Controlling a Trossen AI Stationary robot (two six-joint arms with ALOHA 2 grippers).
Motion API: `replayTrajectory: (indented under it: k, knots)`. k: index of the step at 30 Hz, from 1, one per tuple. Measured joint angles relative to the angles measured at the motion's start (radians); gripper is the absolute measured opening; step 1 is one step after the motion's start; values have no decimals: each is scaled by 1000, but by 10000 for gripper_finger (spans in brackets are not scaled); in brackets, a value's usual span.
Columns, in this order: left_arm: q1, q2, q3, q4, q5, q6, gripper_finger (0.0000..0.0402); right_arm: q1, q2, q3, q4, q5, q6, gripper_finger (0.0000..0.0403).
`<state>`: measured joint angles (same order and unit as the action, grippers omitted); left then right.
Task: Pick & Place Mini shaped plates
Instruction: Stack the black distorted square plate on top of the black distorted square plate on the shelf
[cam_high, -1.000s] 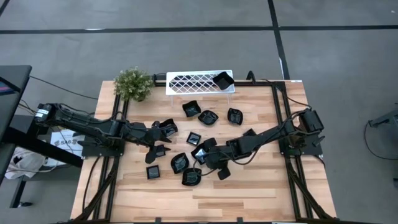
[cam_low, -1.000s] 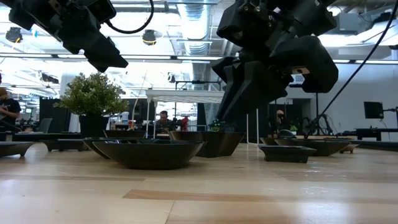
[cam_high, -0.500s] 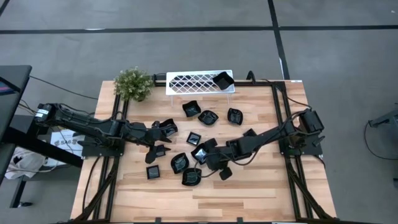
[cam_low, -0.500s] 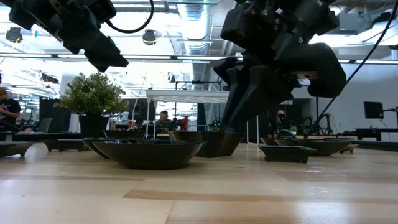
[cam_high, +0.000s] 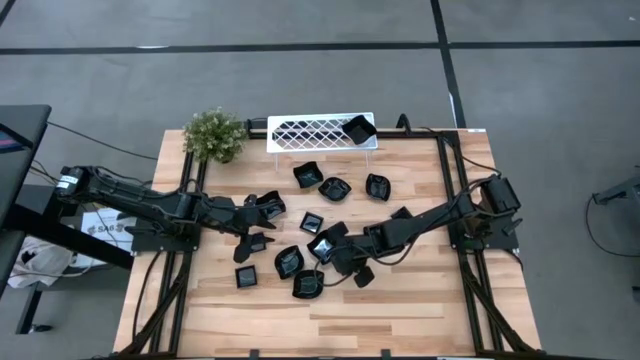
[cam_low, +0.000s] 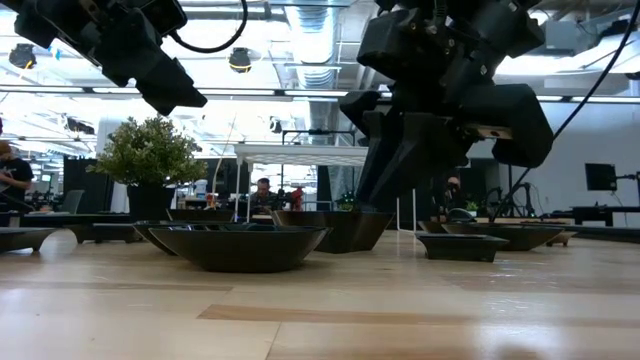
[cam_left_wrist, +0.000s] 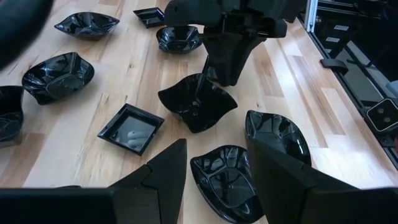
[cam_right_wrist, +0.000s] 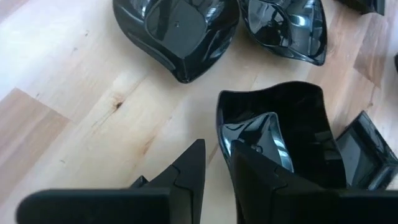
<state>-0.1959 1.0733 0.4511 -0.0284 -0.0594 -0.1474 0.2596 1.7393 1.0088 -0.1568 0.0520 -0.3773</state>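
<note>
Several glossy black mini shaped plates lie scattered on the middle of the wooden table. My right gripper slants down and is part open over a wavy-rimmed square plate among them. My left gripper hangs open well above the table at the left. Below the gap between its fingers lies a rounded plate, which it does not touch. One more plate sits on the white rack. My right gripper is not yet closed on the wavy plate's rim at one side, one finger outside the wall and the other inside the hollow. The fingers come slanting down from the table's right. The plate rests flat on the table.
A white lattice rack stands at the far edge beside a small potted plant. Loose plates lie close around the wavy one. Black rails run along both table sides. People sit in the room beyond.
My right gripper has rolled a little about its own pointing line while staying in place, still part open at the wavy plate. The left arm and the other plates have kept still.
</note>
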Motion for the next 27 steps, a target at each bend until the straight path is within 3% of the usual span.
replayTrajectory:
  k: [27]
  knots:
    - [0, 0, 0, 11, 0, 0, 172, -6, 1, 0, -11, 1, 2, 72]
